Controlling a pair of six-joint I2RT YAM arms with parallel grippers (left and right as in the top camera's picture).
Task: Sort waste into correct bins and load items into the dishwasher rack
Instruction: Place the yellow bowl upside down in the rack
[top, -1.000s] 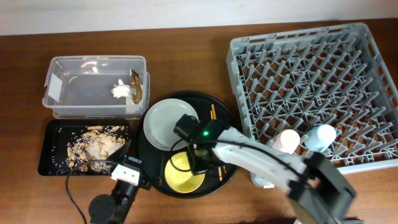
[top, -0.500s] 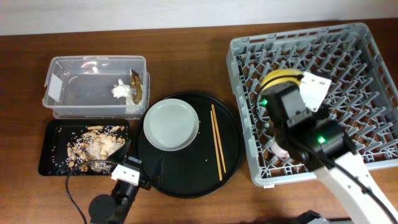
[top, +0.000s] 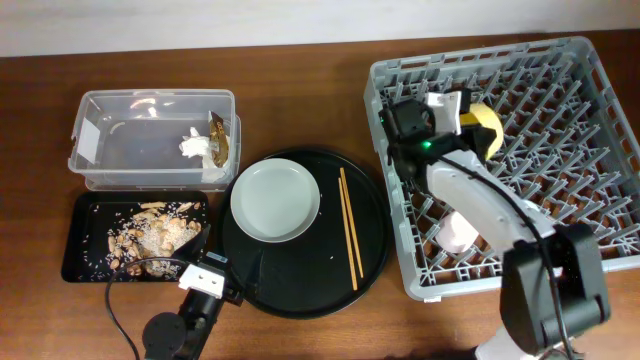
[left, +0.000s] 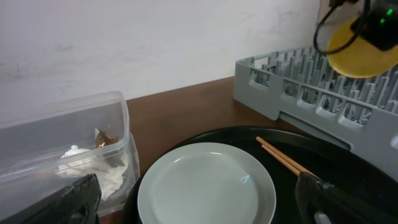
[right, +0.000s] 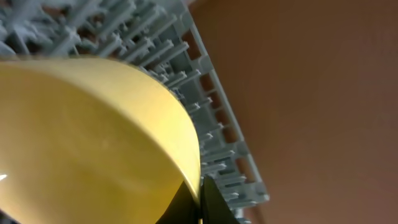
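My right gripper (top: 463, 120) is shut on the rim of the small yellow bowl (top: 486, 127) and holds it tilted on edge over the far left part of the grey dishwasher rack (top: 560, 90). The right wrist view shows the fingers (right: 200, 200) pinching the bowl (right: 93, 137). The pink cup (top: 458, 236) stands in the rack; the light blue cup is hidden by my arm. The pale grey plate (top: 275, 200) and the chopsticks (top: 350, 225) lie on the round black tray (top: 300, 275). My left gripper (top: 205, 278) is open and empty, held well above the table in front of the plate (left: 205, 186).
The clear tub (top: 110, 150) holds the white tissue (top: 192, 146) and the brown-gold wrapper (top: 218, 140). The shallow black tray (top: 80, 245) holds the food scraps (top: 150, 238). The left wrist view also shows the chopsticks (left: 283, 158) and the rack's near wall (left: 311, 102).
My right arm lifted the yellow bowl off the round black tray and carried it right, over the rack, then toward the rack's far left. The left arm has not moved.
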